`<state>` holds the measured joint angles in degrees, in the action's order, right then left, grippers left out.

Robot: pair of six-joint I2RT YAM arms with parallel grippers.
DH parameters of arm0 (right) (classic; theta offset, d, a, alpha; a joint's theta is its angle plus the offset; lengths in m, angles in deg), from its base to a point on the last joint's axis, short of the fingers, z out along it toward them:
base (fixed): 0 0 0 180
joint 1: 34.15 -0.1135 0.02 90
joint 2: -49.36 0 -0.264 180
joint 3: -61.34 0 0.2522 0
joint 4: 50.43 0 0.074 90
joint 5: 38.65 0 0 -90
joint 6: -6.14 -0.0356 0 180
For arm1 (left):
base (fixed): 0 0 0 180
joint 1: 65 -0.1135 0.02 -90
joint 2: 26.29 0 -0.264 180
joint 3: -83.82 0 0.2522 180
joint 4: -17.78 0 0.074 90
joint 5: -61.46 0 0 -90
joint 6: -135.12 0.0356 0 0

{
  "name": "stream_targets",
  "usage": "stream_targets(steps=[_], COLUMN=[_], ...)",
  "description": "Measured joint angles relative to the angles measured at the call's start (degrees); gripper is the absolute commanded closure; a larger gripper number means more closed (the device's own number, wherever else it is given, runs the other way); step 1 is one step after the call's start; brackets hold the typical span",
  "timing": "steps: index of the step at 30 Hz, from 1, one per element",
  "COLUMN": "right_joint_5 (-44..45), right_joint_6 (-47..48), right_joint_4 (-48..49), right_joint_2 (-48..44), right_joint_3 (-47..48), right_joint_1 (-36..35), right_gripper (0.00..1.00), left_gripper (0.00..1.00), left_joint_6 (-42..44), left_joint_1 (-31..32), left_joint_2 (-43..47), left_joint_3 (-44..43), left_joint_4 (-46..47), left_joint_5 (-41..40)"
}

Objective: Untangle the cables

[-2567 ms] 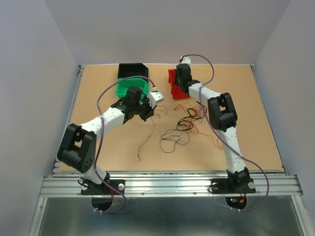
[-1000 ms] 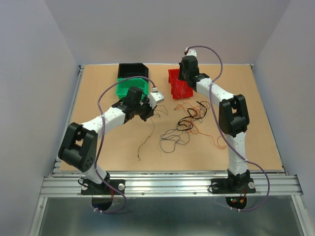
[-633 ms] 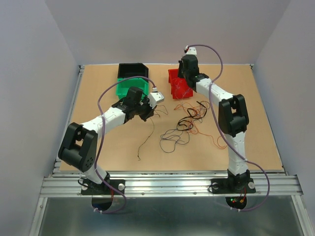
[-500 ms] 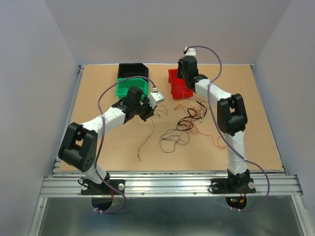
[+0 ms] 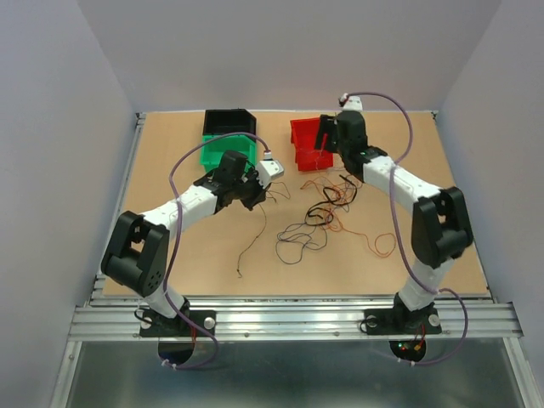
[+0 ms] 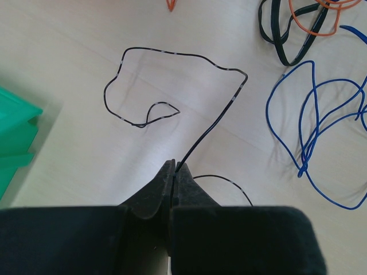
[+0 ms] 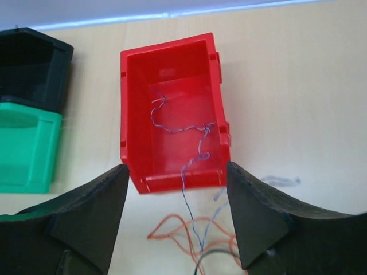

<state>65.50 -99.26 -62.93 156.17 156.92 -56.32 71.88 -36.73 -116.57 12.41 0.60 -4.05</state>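
The left gripper (image 6: 174, 172) is pinching a thin black wire (image 6: 189, 55). Its jaws are clenched together on the strand, which is running up from the tips and curling into a loose loop on the table (image 6: 69, 69). The left wrist view is showing that grip; from the top external camera the wire is also showing at the gripper. Right of the loop a blue wire (image 6: 302, 169) is lying in long bends, and at the top edge a thicker black cable (image 6: 274, 43) and an orange wire (image 6: 312, 12) are crossing each other. A corner of the green bin (image 6: 14, 132) is showing at the left.

The right gripper (image 7: 176, 168) is hovering over the red bin (image 7: 135, 114), its jaws spread wide and gripping nothing. Its wrist view is showing a pale purple wire (image 7: 172, 129) lying inside the bin and trailing over the near wall towards orange strands (image 7: 172, 217) on the table. Overhead, the cables (image 5: 321, 214) are lying tangled between the two arms, near the red bin
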Motion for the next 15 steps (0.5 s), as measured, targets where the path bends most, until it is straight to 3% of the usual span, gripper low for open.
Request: stream_targets(steps=[7,15], right_joint_5=[5.62,4.46], right_joint_6=[-5.99,-11.54], right_joint_4=[0.87,2.56], right_joint_2=[-17.31,-10.56], right_joint_3=[-15.74,-21.31], right_joint_1=[0.0,4.87], right_gripper=[0.29,0.35], left_gripper=[1.0,1.0], left_joint_6=[0.02,0.02], left_joint_1=[0.2,0.24], left_joint_2=[0.0,0.0], left_joint_3=[0.0,0.0], left_joint_4=[-0.15,-0.24], left_joint_5=[0.11,0.09])
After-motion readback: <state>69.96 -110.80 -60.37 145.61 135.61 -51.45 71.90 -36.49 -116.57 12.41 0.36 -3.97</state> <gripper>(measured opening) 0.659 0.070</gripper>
